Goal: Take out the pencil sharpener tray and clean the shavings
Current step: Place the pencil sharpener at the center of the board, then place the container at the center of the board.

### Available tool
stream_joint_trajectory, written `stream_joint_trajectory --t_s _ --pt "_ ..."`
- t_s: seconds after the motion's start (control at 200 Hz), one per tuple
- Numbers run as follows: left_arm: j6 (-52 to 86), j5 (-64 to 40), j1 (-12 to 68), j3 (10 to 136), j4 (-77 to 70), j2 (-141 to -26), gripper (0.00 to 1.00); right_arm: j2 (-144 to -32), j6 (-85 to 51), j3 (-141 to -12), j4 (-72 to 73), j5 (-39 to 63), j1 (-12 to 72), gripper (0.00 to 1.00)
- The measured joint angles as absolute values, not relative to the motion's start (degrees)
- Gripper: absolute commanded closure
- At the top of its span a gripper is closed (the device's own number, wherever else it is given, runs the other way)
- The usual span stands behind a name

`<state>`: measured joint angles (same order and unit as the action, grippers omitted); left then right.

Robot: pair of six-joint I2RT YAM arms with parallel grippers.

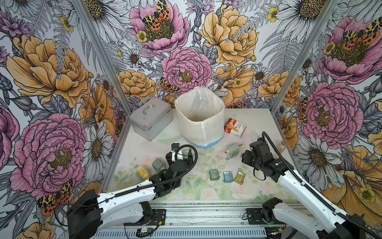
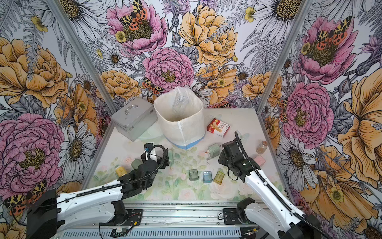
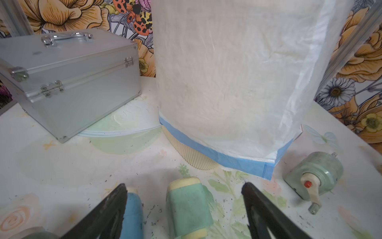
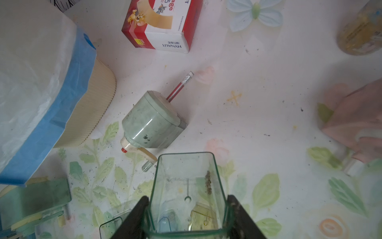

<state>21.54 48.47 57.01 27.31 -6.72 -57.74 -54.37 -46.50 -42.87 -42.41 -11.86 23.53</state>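
Arm, left: stretched forward from the near rail, left hand point(image 3: 184, 184) low over the desk point(image 3: 62, 165), fingers spread wide and gripping nothing. A mint-green sharpener point(image 3: 189, 207) lies between them with gaps on either side, and a blue sharpener point(image 3: 134, 209) is just beside one finger.

Arm, right: angled forward and inward, right hand point(image 4: 188, 197) clamped across the side walls of a clear greenish tray point(image 4: 165, 175), whose open end points away from the wrist.

Shavings point(image 4: 208, 182): brownish streak inside the held tray; dark flecks point(image 3: 154, 207) scattered on the desk.

Surroundings: crank sharpener point(image 4: 151, 122) with pencil point(image 4: 179, 87) just beyond the tray; lined bin point(image 1: 199, 122); metal case point(image 1: 151, 118); red box point(image 1: 235, 127); row of three small coloured containers point(image 1: 228, 176) between the arms.
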Motion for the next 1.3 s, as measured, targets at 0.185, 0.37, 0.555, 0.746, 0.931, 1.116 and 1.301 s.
stream_joint_trajectory --t_s 0.185,0.37,0.555,0.746,0.931,1.116,1.301 --pt "20.3 47.2 53.8 26.8 -2.7 -53.0 0.02 -54.5 -47.8 -42.6 -42.7 -13.2 23.5 0.66" --pt "19.6 41.4 47.1 26.8 -0.5 -46.0 0.01 -54.4 -49.7 -40.3 -43.2 -14.8 23.5 0.66" --pt "21.0 36.2 40.8 25.3 -1.8 -40.0 0.01 -53.9 -51.9 -37.5 -44.1 -15.3 23.6 0.66" --pt "21.0 31.7 39.2 24.0 -3.1 -40.8 0.01 -52.6 -54.7 -35.6 -45.5 -16.6 24.9 0.68" --pt "21.0 28.9 39.2 24.0 -4.3 -44.4 0.01 -54.8 -58.8 -33.1 -46.4 -18.1 28.8 0.68" --pt "20.8 28.1 39.1 24.0 -5.4 -45.0 0.01 -55.6 -63.2 -30.0 -46.8 -19.7 32.4 0.68" --pt "20.8 27.5 39.1 24.0 -6.1 -45.0 0.01 -54.6 -65.1 -29.0 -47.3 -20.4 32.6 0.68"
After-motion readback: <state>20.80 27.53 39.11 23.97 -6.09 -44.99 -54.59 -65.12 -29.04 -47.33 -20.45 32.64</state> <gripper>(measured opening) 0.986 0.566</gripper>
